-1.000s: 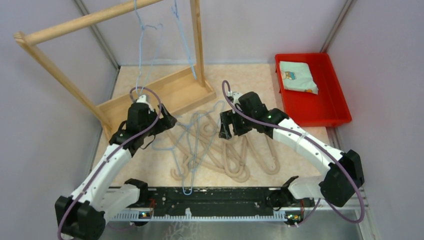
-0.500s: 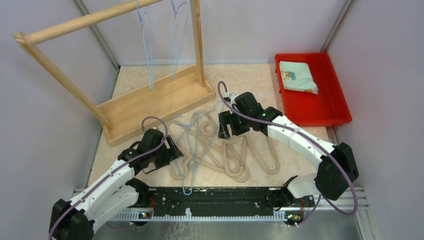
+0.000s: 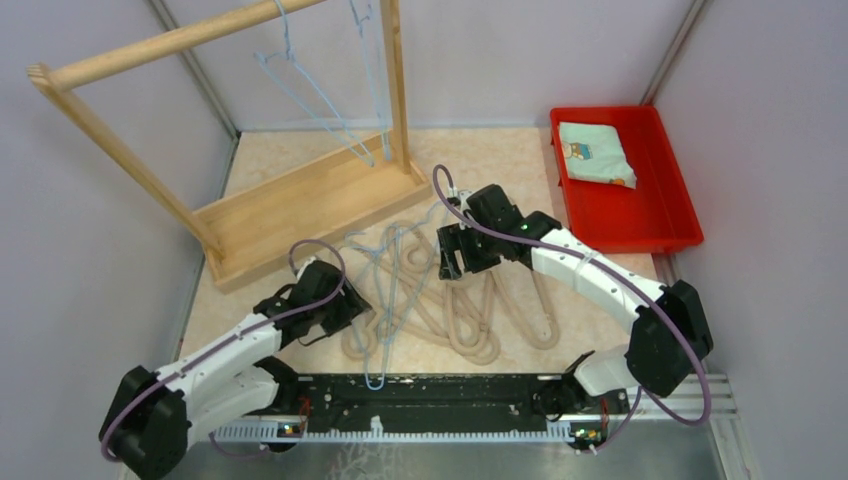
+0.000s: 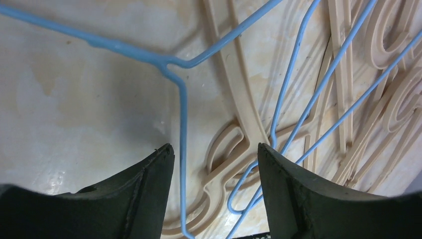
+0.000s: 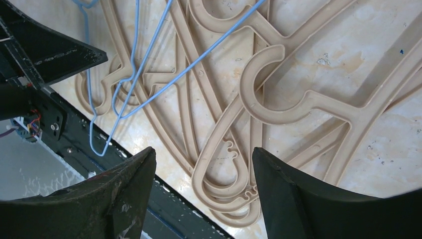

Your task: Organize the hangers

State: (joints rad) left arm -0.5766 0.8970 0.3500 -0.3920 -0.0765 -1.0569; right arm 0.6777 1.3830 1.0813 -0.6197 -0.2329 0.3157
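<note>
A tangled pile of hangers lies mid-table: thick beige ones and thin light-blue wire ones. Two more blue wire hangers hang from the wooden rack's rail. My left gripper is low over the pile's left side and open. In the left wrist view, a blue wire runs between the jaws of the left gripper without touching them, over a beige hanger. My right gripper hovers open above the pile's upper right. The right gripper has beige hangers below it.
The wooden rack stands at the back left on its base. A red tray at the back right holds a folded cloth. A black rail runs along the near edge, with the rounded end of one blue hanger overhanging it.
My left arm has pulled back from the rack's base to the pile's near left, its jaws narrowing somewhat. The hung blue hangers are swinging. The right arm has barely moved.
</note>
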